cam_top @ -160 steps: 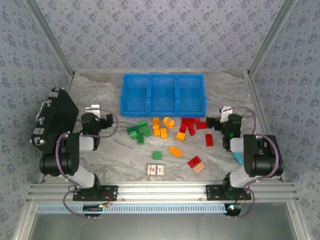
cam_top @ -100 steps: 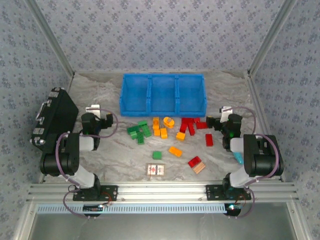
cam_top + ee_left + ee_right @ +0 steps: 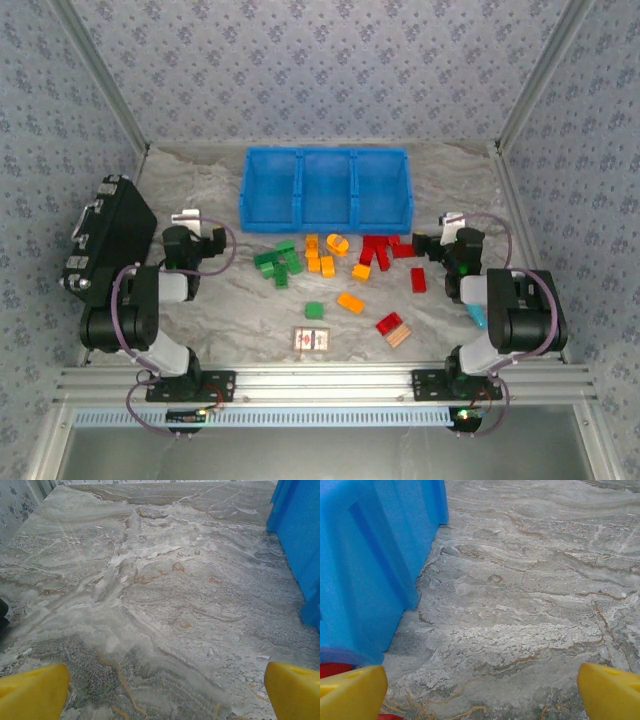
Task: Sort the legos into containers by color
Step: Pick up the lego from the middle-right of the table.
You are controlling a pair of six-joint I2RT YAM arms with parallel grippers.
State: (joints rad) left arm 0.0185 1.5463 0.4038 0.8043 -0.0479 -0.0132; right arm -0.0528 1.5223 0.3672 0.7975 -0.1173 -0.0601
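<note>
Three joined blue containers (image 3: 325,188) seen from above, ahead of the legos (image 3: 325,262), which lie scattered between left gripper (image 3: 190,218) and right gripper (image 3: 448,222). Left wrist: jaws wide apart, empty; containers ahead-right. Right wrist: jaws wide apart, empty; containers ahead-left, a red lego by its left finger.

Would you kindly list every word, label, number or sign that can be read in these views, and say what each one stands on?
No text can be read in any of the views.
On the printed card: red print on white, too small and blurred to read.
On the black case: no lettering can be made out.
On the blue containers: plain walls, no label seen.
</note>
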